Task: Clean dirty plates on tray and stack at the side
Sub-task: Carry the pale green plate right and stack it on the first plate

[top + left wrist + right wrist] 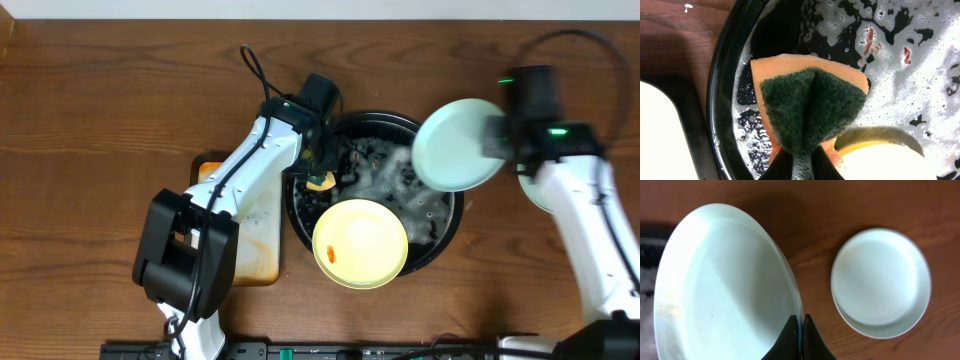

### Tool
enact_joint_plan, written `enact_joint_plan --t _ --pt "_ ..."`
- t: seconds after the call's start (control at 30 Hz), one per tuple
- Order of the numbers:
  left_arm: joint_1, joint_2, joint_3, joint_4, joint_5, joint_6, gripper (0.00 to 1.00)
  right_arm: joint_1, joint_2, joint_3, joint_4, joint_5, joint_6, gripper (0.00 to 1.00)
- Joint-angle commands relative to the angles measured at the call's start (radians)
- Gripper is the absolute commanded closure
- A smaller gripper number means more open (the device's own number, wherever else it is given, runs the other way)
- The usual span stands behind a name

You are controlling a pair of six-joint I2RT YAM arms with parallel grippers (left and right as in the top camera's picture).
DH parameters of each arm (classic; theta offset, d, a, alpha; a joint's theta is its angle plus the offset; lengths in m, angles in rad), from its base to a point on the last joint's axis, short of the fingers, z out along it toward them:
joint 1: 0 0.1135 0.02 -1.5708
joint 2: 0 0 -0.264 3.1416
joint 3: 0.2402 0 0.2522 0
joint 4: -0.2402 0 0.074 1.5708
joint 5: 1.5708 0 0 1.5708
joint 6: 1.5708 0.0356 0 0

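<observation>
One mint-green plate (881, 280) is seen set flat on the bare wood-grain worktop (880, 205), apart from the tray. It looks clean, so that part is judged done. A second mint-green plate (458, 143) is gripped by its rim, tilted, in the closed right end effector (800, 322) over the right edge of the round black tray (385, 118). It is near the first plate. A faint yellowish mark is visible near its rim, and it has not yet been stacked. The pale yellow plate (362, 240) is found lying on the tray's near rim with an orange smear (332, 256) on it, so it is judged uncleaned. An orange sponge (810, 107) with a green scouring face is clamped in the left end effector (801, 156) over the foamy tray floor, just beside the yellow plate. A stained rectangular tray (255, 240) is seen to the left.
</observation>
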Motion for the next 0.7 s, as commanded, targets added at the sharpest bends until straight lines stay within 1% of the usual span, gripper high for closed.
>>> enact_joint_plan --t 0.0,0.07,0.13,0.37,0.5,0.67 --pt "0.002 0.000 -0.002 0.000 -0.001 -0.002 0.91 -0.167 -0.034 0.011 -0.002 -0.323 0.038 0.99" --pt "0.002 0.000 -0.002 0.000 -0.001 -0.002 0.91 -0.265 -0.033 0.011 -0.008 -0.378 0.064 0.99" --pt "0.002 0.000 -0.002 0.001 -0.002 -0.002 0.92 -0.332 -0.032 0.011 -0.011 -0.378 0.082 0.99" --pt "0.002 0.000 -0.002 0.001 -0.002 -0.002 0.92 -0.544 0.018 0.010 -0.005 -0.299 0.153 0.99" --pt "0.002 0.000 -0.002 0.001 -0.001 -0.002 0.92 -0.628 0.070 0.010 0.016 -0.284 0.160 0.99" --pt "0.002 0.000 -0.002 0.002 -0.001 -0.002 0.92 -0.685 0.151 0.010 0.045 -0.284 0.176 0.99"
